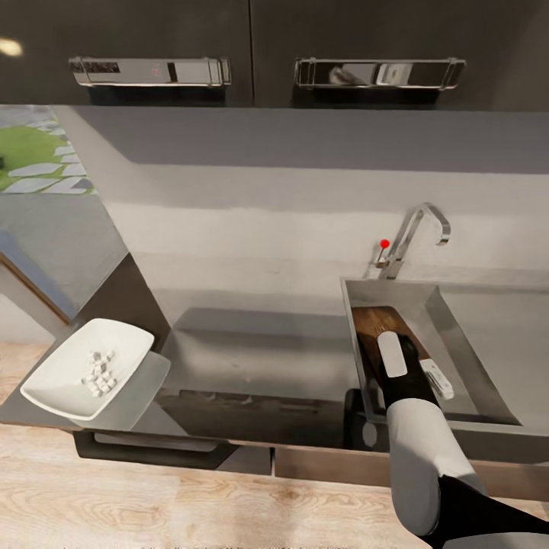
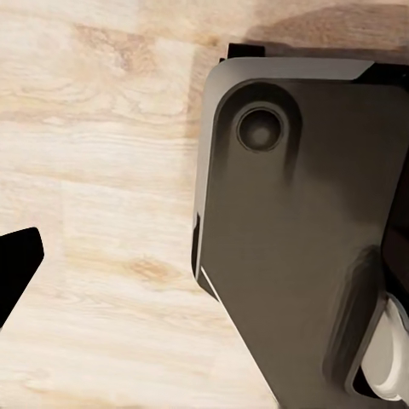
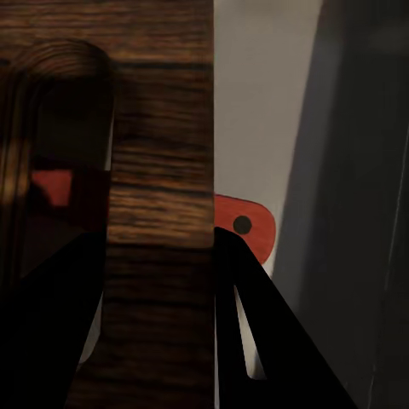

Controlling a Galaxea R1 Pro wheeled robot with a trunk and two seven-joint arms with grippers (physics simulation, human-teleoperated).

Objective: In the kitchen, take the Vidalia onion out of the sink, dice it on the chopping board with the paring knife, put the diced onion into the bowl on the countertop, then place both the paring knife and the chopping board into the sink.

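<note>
The dark brown chopping board (image 1: 374, 320) lies inside the steel sink (image 1: 469, 343) at its left side. My right gripper (image 1: 389, 335) reaches down into the basin and is shut on the board. In the right wrist view both dark fingers (image 3: 256, 324) clamp the board (image 3: 162, 128) near its slot handle. A red piece with a dark dot (image 3: 247, 226), perhaps the paring knife's handle, pokes out from under the board. The white bowl (image 1: 53, 381) holds diced onion (image 1: 99, 374) at the countertop's (image 1: 252, 343) left end. One black finger (image 2: 17, 264) of my left gripper hangs over the floor.
The chrome faucet (image 1: 415, 229) with its red knob (image 1: 384, 244) stands behind the sink. Black upper cabinets with chrome handles (image 1: 152, 71) hang overhead. The bowl stands near the counter's left corner. The robot's dark base (image 2: 307, 213) rests on the wood floor (image 2: 102, 128).
</note>
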